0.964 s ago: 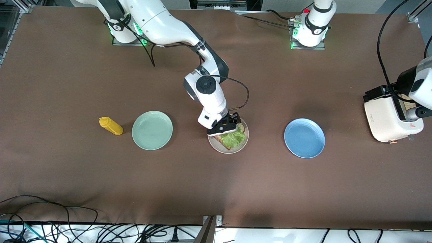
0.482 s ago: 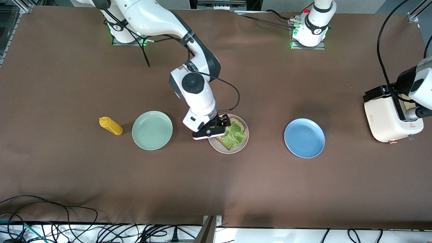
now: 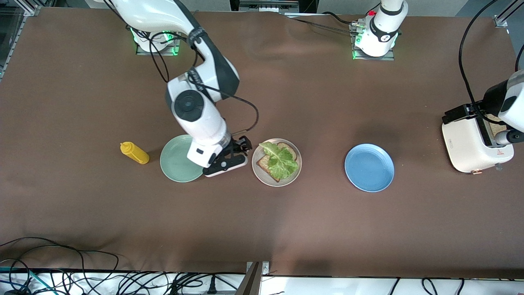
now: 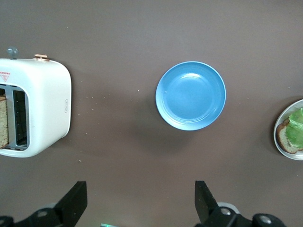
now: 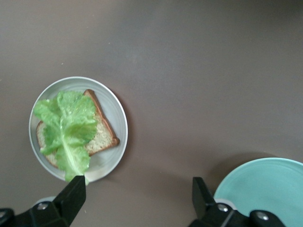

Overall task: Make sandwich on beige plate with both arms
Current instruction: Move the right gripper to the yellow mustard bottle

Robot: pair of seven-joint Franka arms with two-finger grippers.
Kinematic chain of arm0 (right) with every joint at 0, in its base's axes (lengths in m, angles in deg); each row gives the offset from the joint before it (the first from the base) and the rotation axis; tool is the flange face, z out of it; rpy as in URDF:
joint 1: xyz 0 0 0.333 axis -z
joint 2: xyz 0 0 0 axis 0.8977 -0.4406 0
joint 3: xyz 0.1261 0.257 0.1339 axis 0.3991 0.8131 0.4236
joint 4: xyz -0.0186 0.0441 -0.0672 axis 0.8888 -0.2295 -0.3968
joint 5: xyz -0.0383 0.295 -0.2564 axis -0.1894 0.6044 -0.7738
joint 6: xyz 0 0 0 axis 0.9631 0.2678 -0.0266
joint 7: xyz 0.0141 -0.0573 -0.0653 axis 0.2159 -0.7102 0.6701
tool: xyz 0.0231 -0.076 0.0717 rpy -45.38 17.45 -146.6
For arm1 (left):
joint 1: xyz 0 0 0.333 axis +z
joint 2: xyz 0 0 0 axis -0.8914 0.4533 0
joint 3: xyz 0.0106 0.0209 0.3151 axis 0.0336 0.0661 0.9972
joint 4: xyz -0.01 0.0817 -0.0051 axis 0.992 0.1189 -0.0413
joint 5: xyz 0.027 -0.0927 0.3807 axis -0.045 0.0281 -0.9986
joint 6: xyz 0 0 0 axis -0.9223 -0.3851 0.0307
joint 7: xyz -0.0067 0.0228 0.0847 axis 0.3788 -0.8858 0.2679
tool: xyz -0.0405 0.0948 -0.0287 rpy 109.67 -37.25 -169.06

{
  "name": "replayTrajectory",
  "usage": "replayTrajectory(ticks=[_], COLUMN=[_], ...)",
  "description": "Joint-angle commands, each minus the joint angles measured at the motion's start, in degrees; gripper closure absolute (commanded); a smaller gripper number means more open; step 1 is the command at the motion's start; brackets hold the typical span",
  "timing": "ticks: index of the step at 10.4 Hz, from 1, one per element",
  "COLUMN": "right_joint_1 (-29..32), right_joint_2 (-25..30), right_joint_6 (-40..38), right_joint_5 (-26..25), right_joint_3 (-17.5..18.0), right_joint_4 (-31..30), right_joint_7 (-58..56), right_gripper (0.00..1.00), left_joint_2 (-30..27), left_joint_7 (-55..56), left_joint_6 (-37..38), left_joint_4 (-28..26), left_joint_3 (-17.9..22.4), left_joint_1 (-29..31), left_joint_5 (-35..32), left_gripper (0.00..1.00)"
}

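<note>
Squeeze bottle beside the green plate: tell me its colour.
The bottle is mustard yellow; it shows only in the front view.

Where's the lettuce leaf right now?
In the front view the lettuce leaf lies on the bread slice on the beige plate, between the mint green plate and the blue plate.

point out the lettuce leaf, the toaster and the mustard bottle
lettuce leaf [image 3: 281, 160], front view, middle of the leaf on the bread
toaster [image 3: 470, 144], front view, its white side wall
mustard bottle [image 3: 135, 153], front view, middle of its yellow body
</note>
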Motion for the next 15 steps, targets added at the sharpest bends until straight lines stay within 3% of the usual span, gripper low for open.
replayTrajectory(ticks=[1,5,10,13,15], right_joint_1=[4.49,12.3,27.15,36.12,40.7], right_joint_2=[8.2,17.43,23.5,22.9,20.89], right_joint_6=[0.15,-4.5,-11.62,-17.06,-19.44], right_joint_5=[2.76,2.94,5.22,7.58,11.62], right_joint_3=[1.25,1.43,1.43,1.08,0.03], right_joint_4=[-10.56,-19.88,-26.92,-26.85,-26.76], right_joint_7=[-13.6,-34.43,-66.67,-86.63,-99.81], right_gripper=[0.0,0.0,0.0,0.0,0.0], left_joint_2=[1.86,4.33,3.98,4.07,4.07], left_joint_7=[-1.0,-1.44,-9.33,-12.25,-16.01], left_joint_6=[-0.2,-0.29,-0.2,-0.37,-0.46], left_joint_4=[0.15,0.15,0.23,0.32,0.32], left_joint_3=[0.3,0.3,0.3,0.56,0.47], left_joint_1=[1.92,4.91,11.57,16.24,17.31], left_joint_5=[-2.46,-4.67,-4.85,-5.02,-11.15], left_gripper=[0.0,0.0,0.0,0.0,0.0])
